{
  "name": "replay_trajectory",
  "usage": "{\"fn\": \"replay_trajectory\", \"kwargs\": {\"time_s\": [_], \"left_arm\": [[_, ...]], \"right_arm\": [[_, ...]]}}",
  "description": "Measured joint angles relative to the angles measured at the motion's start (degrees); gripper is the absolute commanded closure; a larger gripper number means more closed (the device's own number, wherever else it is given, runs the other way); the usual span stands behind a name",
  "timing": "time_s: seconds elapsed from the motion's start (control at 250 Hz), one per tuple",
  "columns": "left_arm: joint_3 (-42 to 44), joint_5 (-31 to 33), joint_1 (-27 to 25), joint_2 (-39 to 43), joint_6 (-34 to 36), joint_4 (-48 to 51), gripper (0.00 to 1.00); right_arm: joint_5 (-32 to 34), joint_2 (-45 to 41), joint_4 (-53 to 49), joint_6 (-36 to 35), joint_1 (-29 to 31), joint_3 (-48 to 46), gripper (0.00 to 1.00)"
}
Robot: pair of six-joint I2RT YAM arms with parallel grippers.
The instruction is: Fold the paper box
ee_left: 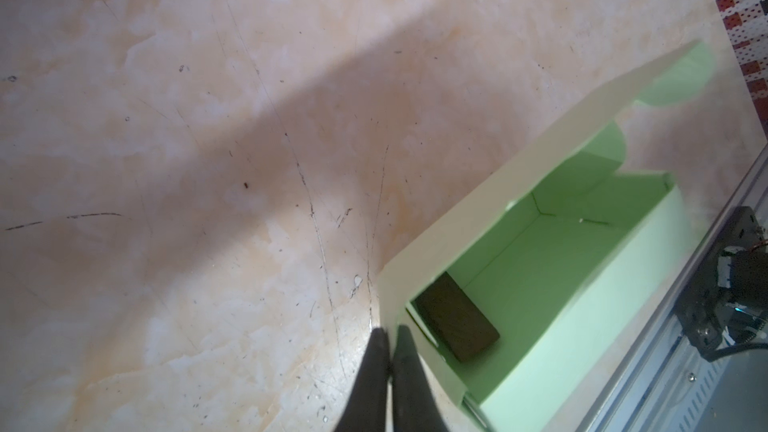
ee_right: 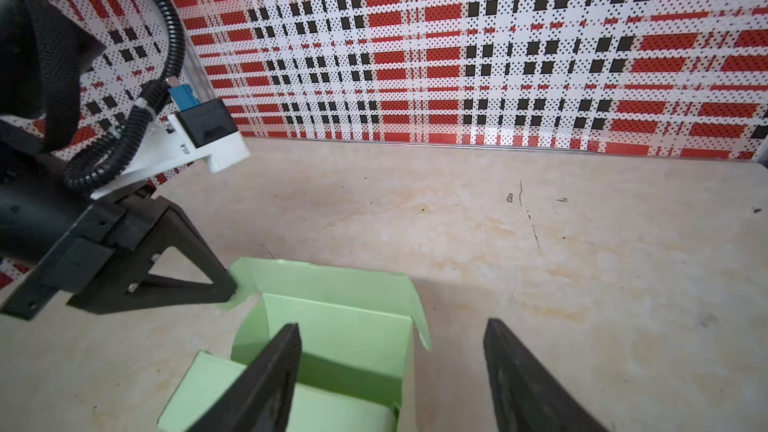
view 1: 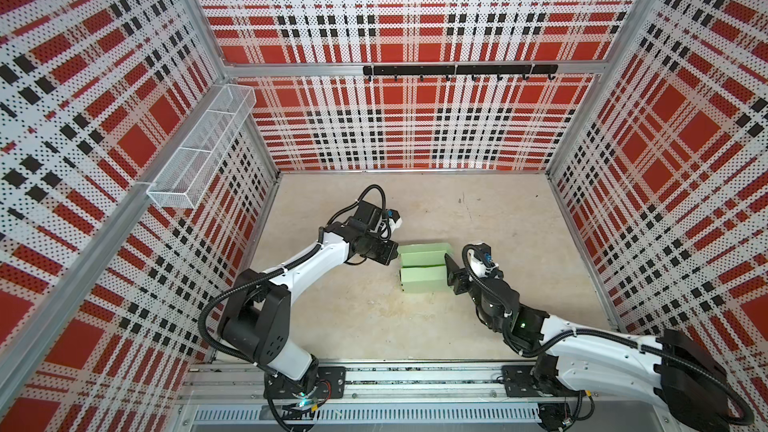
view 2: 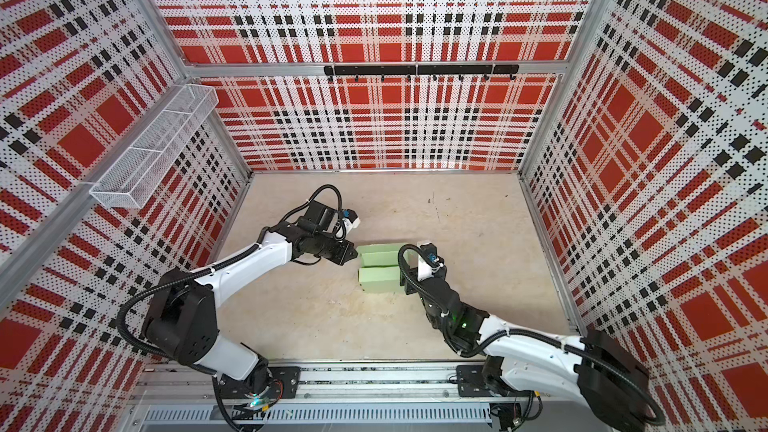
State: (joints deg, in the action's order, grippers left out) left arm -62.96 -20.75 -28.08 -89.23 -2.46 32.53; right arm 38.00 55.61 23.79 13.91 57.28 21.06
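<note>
The pale mint-green paper box (view 1: 424,280) lies partly folded on the table in both top views, its walls up and a lid panel (view 1: 424,253) standing at the back. At the box's left end, my left gripper (view 1: 394,254) is shut, pinching a side flap (ee_right: 243,284); the wrist view shows its fingers (ee_left: 388,336) closed at the wall's corner. My right gripper (ee_right: 390,324) is open at the box's right end. One finger (ee_right: 278,367) hangs over the box's inside and the other finger (ee_right: 519,376) over the bare table, the right wall (ee_right: 405,359) between them.
A dark brown block (ee_left: 457,324) lies inside the box near its left end. A wire basket (view 1: 199,147) hangs on the left wall and a black hook rail (view 1: 457,70) on the back wall. Plaid walls enclose the beige table (view 1: 498,218). The arms' mounting rail (view 1: 415,380) runs along the front.
</note>
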Motion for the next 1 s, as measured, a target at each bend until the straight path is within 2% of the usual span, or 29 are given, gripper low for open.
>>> {"fn": "replay_trajectory", "kwargs": {"time_s": [0.14, 0.284, 0.412, 0.576, 0.7, 0.78, 0.904, 1.0], "left_arm": [[-0.11, 0.0, -0.15, 0.0, 0.28, 0.0, 0.92], [-0.11, 0.02, -0.15, 0.0, 0.42, -0.02, 0.92], [-0.11, 0.02, -0.17, 0.0, 0.46, -0.02, 0.92], [-0.22, 0.04, -0.28, 0.0, 0.66, -0.02, 0.92], [-0.68, 0.22, -0.66, -0.09, 1.01, 0.0, 0.92], [-1.31, 0.46, -0.92, -0.22, 1.38, -0.09, 0.92], [-1.92, 0.96, -0.92, -0.37, 1.7, -0.35, 0.92], [-2.03, 1.22, -0.92, -0.46, 1.81, -0.79, 0.92]], "right_arm": [[-3.54, -4.48, -9.68, 3.45, -0.5, -0.33, 0.25], [-7.02, -4.81, -18.21, 9.75, -0.52, -0.33, 0.44], [-9.77, -2.4, -21.79, 13.7, -0.52, -0.31, 0.57], [-12.11, 4.5, -22.84, 15.52, -0.52, 1.01, 0.59], [-13.81, 10.38, -20.28, 15.87, -0.94, 2.34, 0.52], [-15.43, 11.45, -19.63, 14.67, -1.81, 2.93, 0.42], [-20.63, 8.31, -20.46, 10.27, -4.37, 2.99, 0.24], [-24.2, 4.2, -23.43, 6.99, -6.71, 3.58, 0.2]]}}
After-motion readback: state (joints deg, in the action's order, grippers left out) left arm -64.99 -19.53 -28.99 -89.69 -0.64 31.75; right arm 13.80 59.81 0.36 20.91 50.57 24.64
